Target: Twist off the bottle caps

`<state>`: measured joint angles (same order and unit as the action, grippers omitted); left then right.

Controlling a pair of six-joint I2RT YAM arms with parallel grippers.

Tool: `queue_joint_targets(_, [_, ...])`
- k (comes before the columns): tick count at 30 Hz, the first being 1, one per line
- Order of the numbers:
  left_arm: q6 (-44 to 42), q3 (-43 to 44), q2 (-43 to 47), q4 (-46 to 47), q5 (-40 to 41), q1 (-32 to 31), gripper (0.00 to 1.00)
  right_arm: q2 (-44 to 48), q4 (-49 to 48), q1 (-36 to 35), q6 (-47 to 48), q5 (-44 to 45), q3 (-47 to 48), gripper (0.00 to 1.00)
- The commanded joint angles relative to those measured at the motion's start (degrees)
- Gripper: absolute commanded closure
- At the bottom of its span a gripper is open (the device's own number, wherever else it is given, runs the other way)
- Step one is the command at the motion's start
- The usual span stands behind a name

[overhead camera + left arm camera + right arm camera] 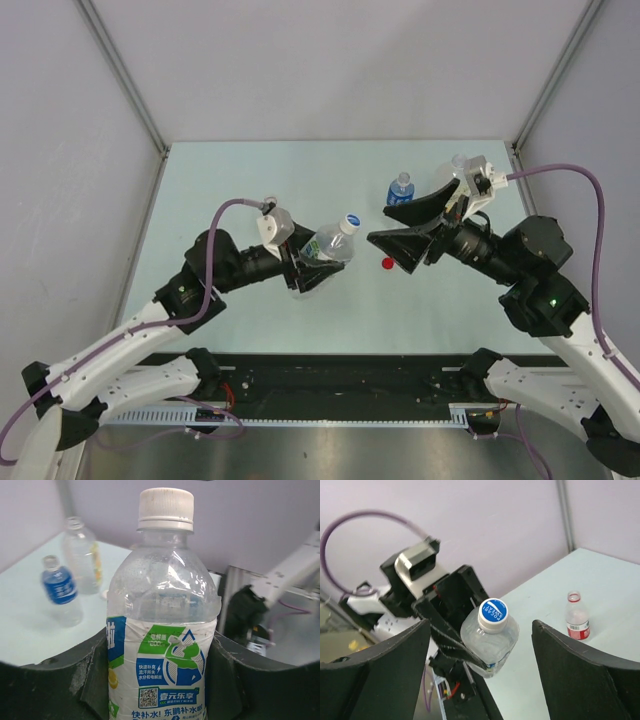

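Note:
My left gripper (316,264) is shut on the white-and-blue-labelled bottle (326,247) and holds it tilted, its cap towards the right arm. The bottle fills the left wrist view (162,645). Its white cap (166,509) with a blue top (493,614) is on. My right gripper (381,222) is open, a short way from the cap, its jaws either side of it in the right wrist view (481,626) without touching. A loose red cap (388,264) lies on the table. The red-labelled bottle (577,616) stands uncapped.
The blue-labelled bottle (401,188) stands uncapped at the back right, also in the left wrist view (60,589). The larger bottle with a yellowish label (83,555) stands behind it, mostly hidden by the right wrist in the top view. Grey walls enclose the table (230,180).

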<state>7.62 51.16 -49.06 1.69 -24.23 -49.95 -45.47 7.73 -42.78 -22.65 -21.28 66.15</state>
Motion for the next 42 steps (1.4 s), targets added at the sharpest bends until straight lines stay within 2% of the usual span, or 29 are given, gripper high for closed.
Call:
queue_joint_targets(1, [-5.4, -1.6, 2.5, 0.5, 19.7, -3.4, 1.00, -1.6, -2.9, -0.3, -9.1, 12.6, 0.5, 0.16])
queue_joint_targets(2, [-6.8, -2.3, 2.8, 0.9, 22.4, -5.2, 1.00, -2.0, -2.8, -1.1, -9.8, 13.9, 0.5, 0.16])
queue_joint_targets(3, [-7.3, -2.7, 3.1, 1.3, 28.9, -6.2, 1.00, -2.9, -2.5, -1.6, -10.4, 17.0, 0.4, 0.16])
queue_joint_targets(6, [-10.3, -4.1, 3.7, 2.8, 37.2, -9.5, 1.00, -5.0, -2.2, -4.6, -11.4, 23.2, 0.4, 0.16])
queue_joint_targets(14, [-16.8, -5.5, 2.7, 5.9, 53.5, -16.9, 1.00, -9.5, -3.0, -9.8, -13.9, 31.9, 0.4, 0.17])
queue_joint_targets(19, [-17.8, -5.8, 1.9, 6.7, 55.3, -17.5, 1.00, -11.5, -5.7, -11.9, -13.6, 33.0, 0.5, 0.18])
queue_joint_targets(36, [-18.4, -6.2, 1.2, 6.3, 55.0, -17.9, 1.00, -16.1, -10.7, -12.1, -12.5, 30.7, 0.4, 0.24])
queue_joint_targets(42, [-18.3, -6.2, 1.2, 6.1, 54.9, -17.9, 1.00, -17.5, -11.8, -11.7, -12.9, 29.4, 0.5, 0.29])
